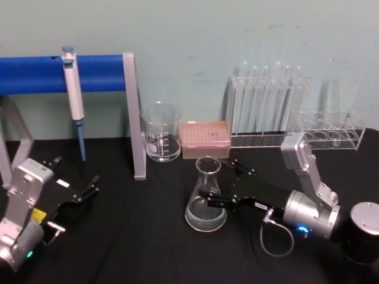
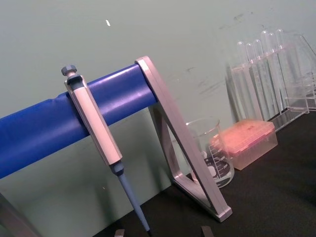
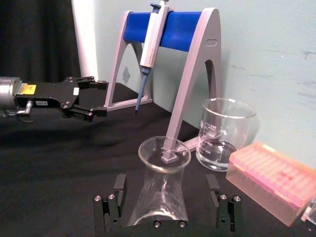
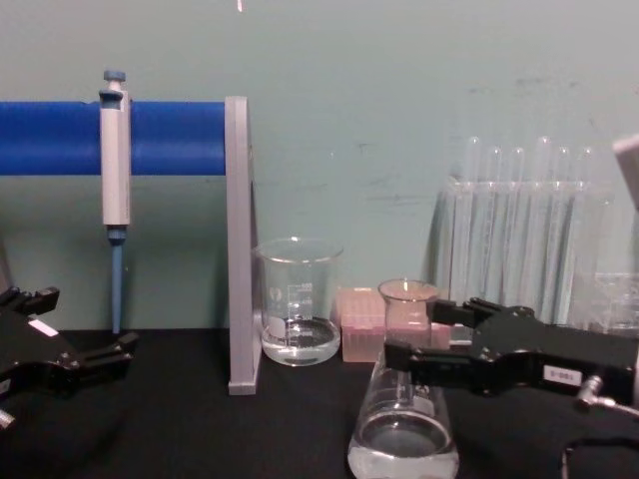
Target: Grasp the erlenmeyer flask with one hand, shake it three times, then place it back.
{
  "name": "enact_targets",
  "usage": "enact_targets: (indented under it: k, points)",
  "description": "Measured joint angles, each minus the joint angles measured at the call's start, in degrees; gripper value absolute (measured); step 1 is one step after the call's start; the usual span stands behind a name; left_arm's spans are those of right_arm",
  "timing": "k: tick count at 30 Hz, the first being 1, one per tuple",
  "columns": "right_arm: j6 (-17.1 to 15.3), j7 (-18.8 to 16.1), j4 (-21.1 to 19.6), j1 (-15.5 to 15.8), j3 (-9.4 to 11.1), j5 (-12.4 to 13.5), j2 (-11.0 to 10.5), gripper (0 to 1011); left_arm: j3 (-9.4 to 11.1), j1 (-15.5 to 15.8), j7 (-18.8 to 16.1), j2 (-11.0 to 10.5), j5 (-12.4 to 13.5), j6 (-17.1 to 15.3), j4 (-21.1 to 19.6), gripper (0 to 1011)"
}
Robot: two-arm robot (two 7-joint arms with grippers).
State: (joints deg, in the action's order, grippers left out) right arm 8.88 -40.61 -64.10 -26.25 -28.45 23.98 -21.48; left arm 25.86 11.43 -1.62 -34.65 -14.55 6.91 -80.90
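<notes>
Straddling the erlenmeyer flask [image 1: 206, 198], the right tool [image 1: 219, 185] stands apart, unclamped.

Black pincer [image 1: 220, 188], silver wrist, blue light

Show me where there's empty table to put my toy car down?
The best bare patch is the black table at the front, between the left end effector and the erlenmeyer flask. The back is crowded: beaker, pink tip box and test tube rack line the wall.
</notes>
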Motion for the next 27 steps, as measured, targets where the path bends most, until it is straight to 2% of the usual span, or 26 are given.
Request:
enact_targets:
  k: [10, 16, 22, 27]
  points:
    - [-1.94, -0.05, -4.71, 3.10, 1.00, 1.28, -4.14, 1000, 0.00, 0.00, 0.00, 0.00, 0.00, 0.00, 0.00, 1001]
    - [-3.10, 0.88, -6.23, 4.52, 2.08, 1.97, -6.18, 1000, 0.00, 0.00, 0.00, 0.00, 0.00, 0.00, 0.00, 1001]
    - [-4.06, 4.46, -6.21, 5.48, 4.28, 2.41, -7.00, 1000, 0.00, 0.00, 0.00, 0.00, 0.00, 0.00, 0.00, 1001]
    - [-3.92, 9.55, -4.99, 5.62, 6.79, 1.74, -5.92, 1000, 0.00, 0.00, 0.00, 0.00, 0.00, 0.00, 0.00, 1001]
